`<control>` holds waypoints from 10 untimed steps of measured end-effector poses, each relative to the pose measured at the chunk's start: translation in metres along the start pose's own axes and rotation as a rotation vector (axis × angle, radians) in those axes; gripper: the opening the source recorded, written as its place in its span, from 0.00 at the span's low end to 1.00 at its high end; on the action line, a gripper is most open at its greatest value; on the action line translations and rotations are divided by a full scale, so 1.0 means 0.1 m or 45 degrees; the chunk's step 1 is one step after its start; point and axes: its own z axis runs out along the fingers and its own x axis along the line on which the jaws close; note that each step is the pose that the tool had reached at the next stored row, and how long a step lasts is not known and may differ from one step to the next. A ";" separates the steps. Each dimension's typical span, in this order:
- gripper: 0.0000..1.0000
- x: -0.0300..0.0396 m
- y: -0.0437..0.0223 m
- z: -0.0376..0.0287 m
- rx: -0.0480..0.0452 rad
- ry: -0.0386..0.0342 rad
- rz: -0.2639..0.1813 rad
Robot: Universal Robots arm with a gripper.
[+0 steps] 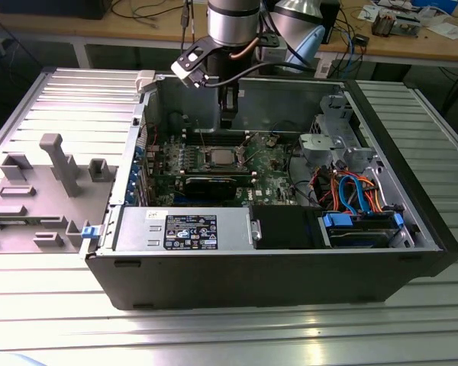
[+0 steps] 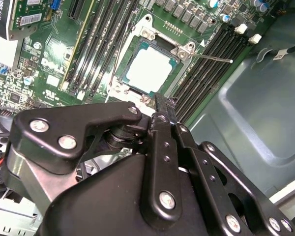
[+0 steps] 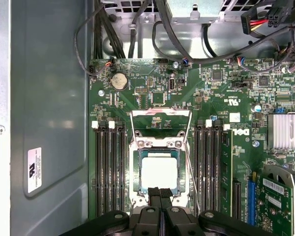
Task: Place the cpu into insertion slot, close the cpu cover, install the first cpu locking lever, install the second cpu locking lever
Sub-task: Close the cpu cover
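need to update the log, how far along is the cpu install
Done: the cpu sits in its socket. In hand: the gripper, shut and empty, is at the socket's edge. Left: the cover looks raised, and the thin wire lever sticks out unlatched.

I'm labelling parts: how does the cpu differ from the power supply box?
The cpu is a small flat square; the power supply box is a far larger long block. The cpu lies on the motherboard; the box sits along the case wall nearest the exterior camera. Both show silver-grey metal.
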 end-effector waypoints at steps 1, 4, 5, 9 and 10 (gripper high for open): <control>0.11 0.000 0.000 -0.007 0.000 0.0000 0.000; 0.11 0.001 0.001 -0.048 0.000 0.0001 0.000; 0.11 0.001 0.001 -0.054 0.000 0.0001 0.000; 0.11 0.002 0.001 -0.057 0.000 0.0001 0.000; 0.11 0.002 0.001 -0.057 0.000 0.0002 0.000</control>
